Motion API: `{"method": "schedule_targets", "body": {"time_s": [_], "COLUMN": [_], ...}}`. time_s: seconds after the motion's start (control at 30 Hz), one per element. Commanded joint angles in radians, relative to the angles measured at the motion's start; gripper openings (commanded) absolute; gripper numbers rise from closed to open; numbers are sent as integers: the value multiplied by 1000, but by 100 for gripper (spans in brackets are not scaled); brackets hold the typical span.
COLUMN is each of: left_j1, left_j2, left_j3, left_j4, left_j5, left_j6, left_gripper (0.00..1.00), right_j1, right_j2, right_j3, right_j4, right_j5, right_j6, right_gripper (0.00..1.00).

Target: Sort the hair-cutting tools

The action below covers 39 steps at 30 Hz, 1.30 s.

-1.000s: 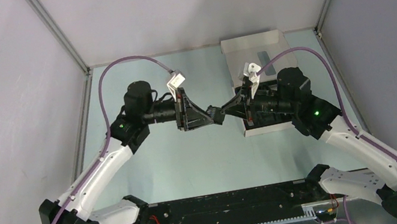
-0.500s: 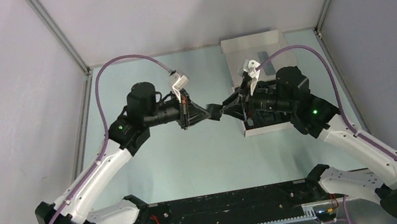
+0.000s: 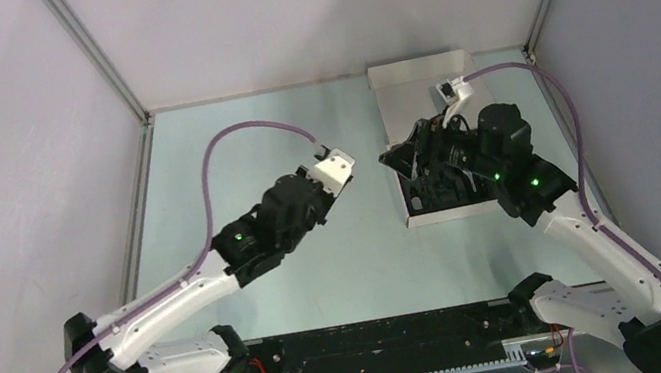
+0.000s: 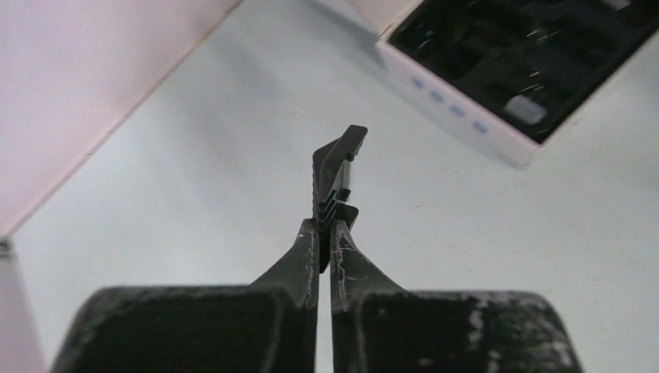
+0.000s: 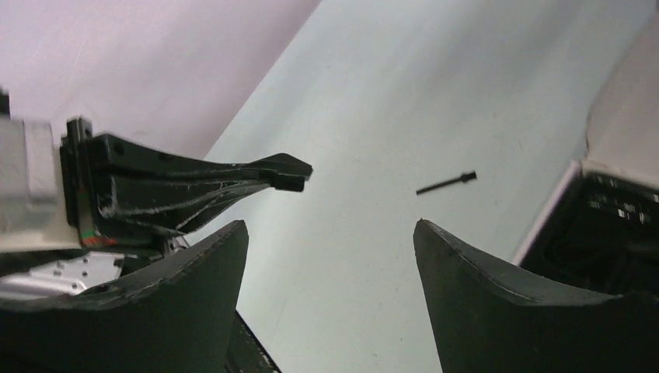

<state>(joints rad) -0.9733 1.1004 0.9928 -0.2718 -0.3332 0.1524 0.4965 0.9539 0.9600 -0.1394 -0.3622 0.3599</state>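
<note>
L tool (image 4: 327, 233) is clamping tight on black comb attachment (image 4: 338, 163), holding it over tabletop (image 4: 194, 155) near white box (image 4: 466, 128). R tool (image 5: 330, 233) is gaping wide, gripping nothing. Thin stick-brush (image 5: 447, 183) is lying on tabletop.

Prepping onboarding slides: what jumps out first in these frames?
The left gripper, shut on a small black comb attachment, holds it over the table near the middle. The right gripper gapes open by the white box of black tools at the right; a thin black stick-brush lies loose on the table.
</note>
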Motion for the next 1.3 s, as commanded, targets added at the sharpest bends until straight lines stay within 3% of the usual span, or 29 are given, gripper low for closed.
{"method": "schedule_targets", "body": {"time_s": [0.0,0.37,0.73,1.07,1.17,1.27], "left_j1": [-54,-89,-100,-157,-189,-202], "left_j2": [88,402,665,821,832,828], "left_j3": [-16,0,100,200,211,222], "left_j4": [81,-39,-173,-348,-373,-391], "left_j5": [-317,-361,-397,-429,-417,-398], "left_j6": [150,65,-55,-200,-218,-233], "left_gripper": [0,0,0,0,7,21], "right_j1": [-46,-113,-273,-356,-376,-388], "right_j2": [13,13,-82,-121,-120,-119], "right_j3": [4,-34,-102,-104,-104,-104], "right_j4": [-92,-186,-226,-237,-235,-231], "right_j5": [48,123,173,160,142,132], "right_j6": [131,145,135,119,124,126], "right_gripper": [82,81,82,83,83,83]}}
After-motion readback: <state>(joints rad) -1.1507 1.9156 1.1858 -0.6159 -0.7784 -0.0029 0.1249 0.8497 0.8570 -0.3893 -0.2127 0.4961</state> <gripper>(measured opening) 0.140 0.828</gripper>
